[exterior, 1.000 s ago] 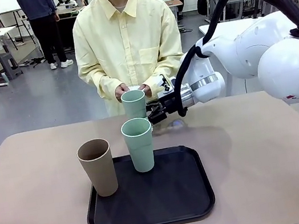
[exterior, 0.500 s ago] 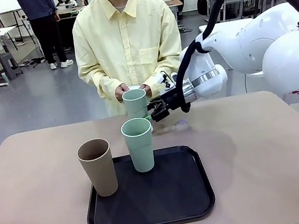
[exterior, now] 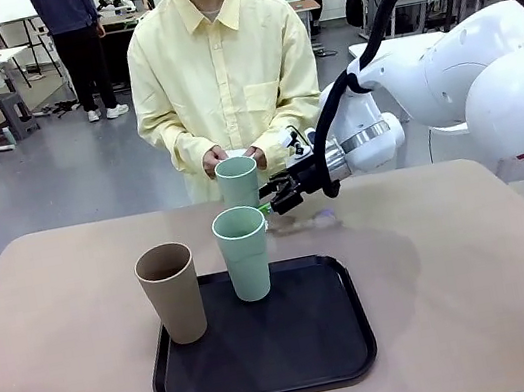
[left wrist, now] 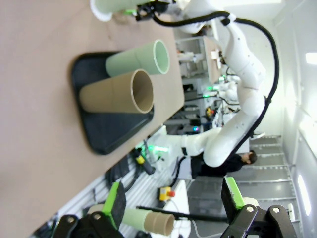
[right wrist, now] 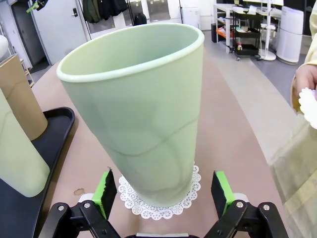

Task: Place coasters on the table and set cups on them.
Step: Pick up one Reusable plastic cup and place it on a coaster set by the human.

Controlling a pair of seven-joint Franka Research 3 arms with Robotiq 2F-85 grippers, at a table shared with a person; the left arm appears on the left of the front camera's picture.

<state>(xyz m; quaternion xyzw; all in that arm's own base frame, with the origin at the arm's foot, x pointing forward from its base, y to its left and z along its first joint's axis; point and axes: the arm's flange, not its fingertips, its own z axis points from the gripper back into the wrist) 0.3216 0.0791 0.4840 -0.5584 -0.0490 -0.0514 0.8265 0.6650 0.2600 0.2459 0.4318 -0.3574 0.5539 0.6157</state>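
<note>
At far side of surface [exterior: 458,273], front view: far mint cup [exterior: 237,180] upright before person's hands [exterior: 232,159]; right jaws spread wide on either side of it. Black tray [exterior: 339,345] nearer, carrying near mint cup [exterior: 244,252] and tan cup [exterior: 172,293], both upright.
Left wrist view: left jaws wide apart, holding nothing, well apart from tray with its 2 cups.
Right wrist view: far mint cup stands on 1 lacy white coaster [right wrist: 159,198]; green pads [right wrist: 105,191] clear of cup on both sides, no grip. Second coaster [right wrist: 311,106] in person's hand.
</note>
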